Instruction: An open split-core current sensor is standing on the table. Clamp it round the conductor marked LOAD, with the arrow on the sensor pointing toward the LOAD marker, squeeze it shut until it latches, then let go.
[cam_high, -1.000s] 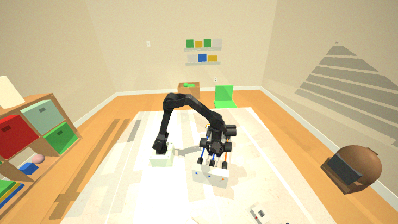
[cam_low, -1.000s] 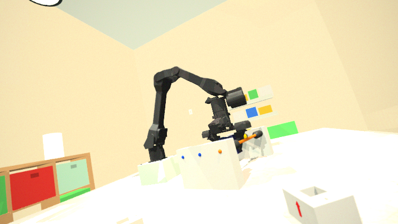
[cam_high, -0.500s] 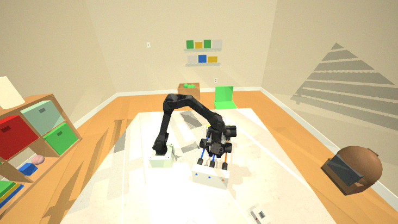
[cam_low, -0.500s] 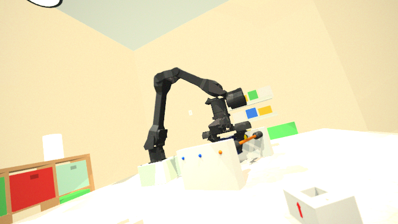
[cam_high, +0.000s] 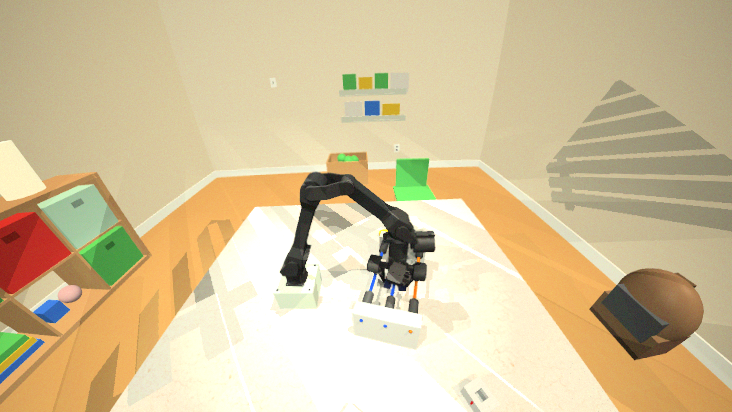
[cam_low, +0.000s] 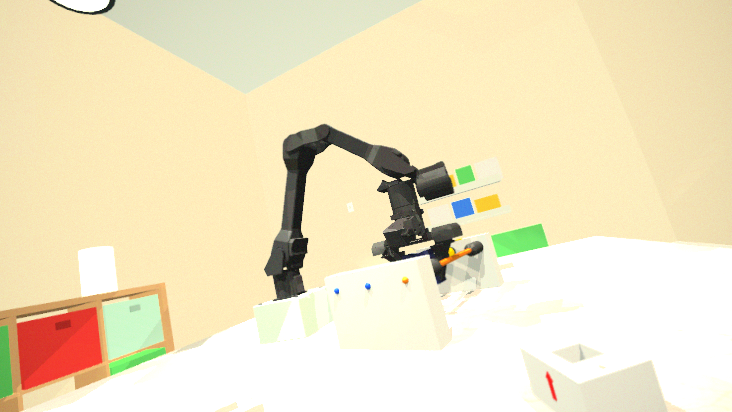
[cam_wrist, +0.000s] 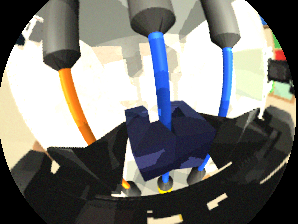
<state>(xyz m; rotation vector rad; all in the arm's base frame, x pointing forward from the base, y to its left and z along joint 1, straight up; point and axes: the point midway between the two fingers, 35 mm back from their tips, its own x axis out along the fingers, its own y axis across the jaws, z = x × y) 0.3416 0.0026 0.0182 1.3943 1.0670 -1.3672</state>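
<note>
Pale table (cam_high: 286, 358) (cam_low: 230, 378) below; my gripper (cam_high: 398, 276) (cam_low: 417, 249) (cam_wrist: 156, 119) is clamped on the sensor (cam_high: 387, 285) (cam_low: 421, 253) (cam_wrist: 172, 150), with the middle cable (cam_high: 392, 291) (cam_wrist: 161, 75) at it, inside or just over, I can't tell.

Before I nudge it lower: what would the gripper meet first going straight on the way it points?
Probably the middle blue cable, already in the held dark-blue sensor's gap; the table seems next below, though depth is unclear.

High top, low exterior (both show arm)
</note>
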